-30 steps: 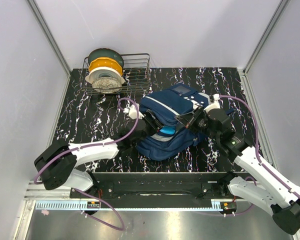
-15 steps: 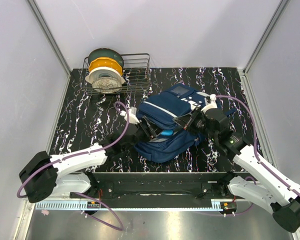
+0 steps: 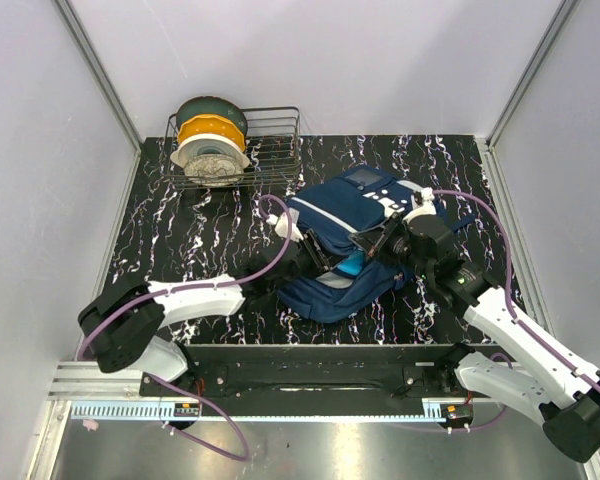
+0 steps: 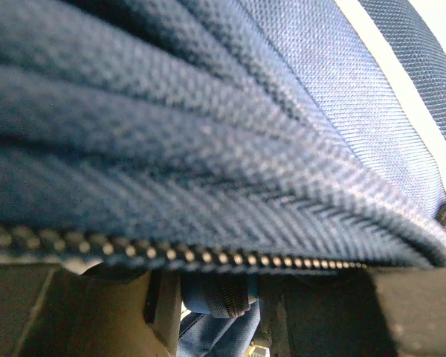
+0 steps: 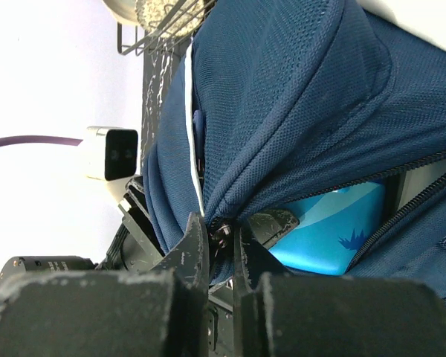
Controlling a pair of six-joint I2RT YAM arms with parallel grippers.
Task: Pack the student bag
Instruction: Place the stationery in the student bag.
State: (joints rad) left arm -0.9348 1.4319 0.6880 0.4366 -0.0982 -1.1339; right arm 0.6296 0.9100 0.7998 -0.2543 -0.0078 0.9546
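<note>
— Where is the student bag (image 3: 355, 205)?
— On the black marbled table (image 3: 180, 240), right of centre, its mouth open on a turquoise item (image 5: 334, 223).
— And the fingers?
— The right gripper (image 5: 219, 238) pinches the bag's fabric at the zipper. The left gripper (image 3: 317, 259) is pushed against the bag's left edge; whether it is clenched cannot be told.

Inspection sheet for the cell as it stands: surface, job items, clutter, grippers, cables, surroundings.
Surface: black, white-veined table.
Job's things: navy student bag lying centre-right, zip open, light blue item inside.
Clutter: wire rack at back left, dishes standing in it.
Grippers: right gripper shut on the bag's zip edge; left gripper against bag fabric, state unclear.
Cables: purple cables along both arms.
Surroundings: white walls, metal frame posts.
</note>
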